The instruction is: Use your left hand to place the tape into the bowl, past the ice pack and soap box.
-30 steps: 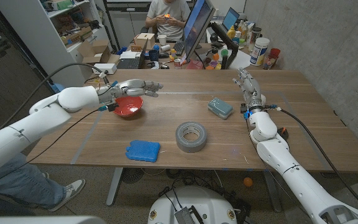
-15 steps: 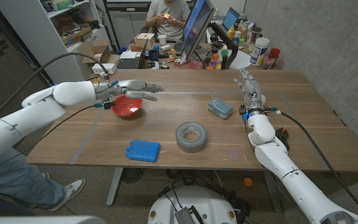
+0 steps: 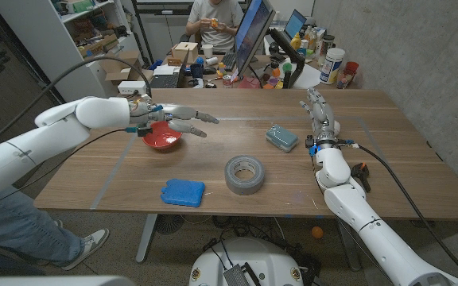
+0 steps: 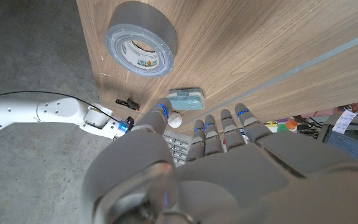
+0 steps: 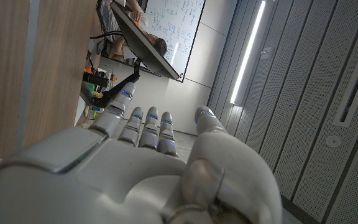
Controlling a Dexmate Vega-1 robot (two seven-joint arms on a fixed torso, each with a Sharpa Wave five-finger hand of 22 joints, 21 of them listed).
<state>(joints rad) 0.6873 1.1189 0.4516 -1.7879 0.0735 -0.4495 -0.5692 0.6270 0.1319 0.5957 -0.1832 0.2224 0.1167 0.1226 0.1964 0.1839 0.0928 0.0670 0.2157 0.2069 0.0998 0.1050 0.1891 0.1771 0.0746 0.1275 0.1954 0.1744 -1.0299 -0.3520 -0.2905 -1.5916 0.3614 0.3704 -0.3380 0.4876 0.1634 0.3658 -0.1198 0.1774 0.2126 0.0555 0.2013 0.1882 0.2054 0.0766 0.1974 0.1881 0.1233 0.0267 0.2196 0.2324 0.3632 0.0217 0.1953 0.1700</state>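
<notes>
Over the last second the left hand [image 3: 177, 117] has slid rightward over the red bowl [image 3: 161, 137] and now reaches past its right rim, fingers stretched out and slightly apart, holding nothing. That reads as the start of a reach toward the tape, so the pick-up has not happened yet.

The grey tape [image 3: 244, 174] lies flat on the table [image 3: 213, 159], near the front edge and right of centre, well apart from the left hand. Its hole faces straight up, so its axis is vertical and, being round, it has no long side. The blue ice pack [image 3: 184, 191] sits to its left, the teal soap box [image 3: 281, 137] farther back and right.

The right hand [image 3: 318, 111] stands at the right, fingers extended and empty.
</notes>
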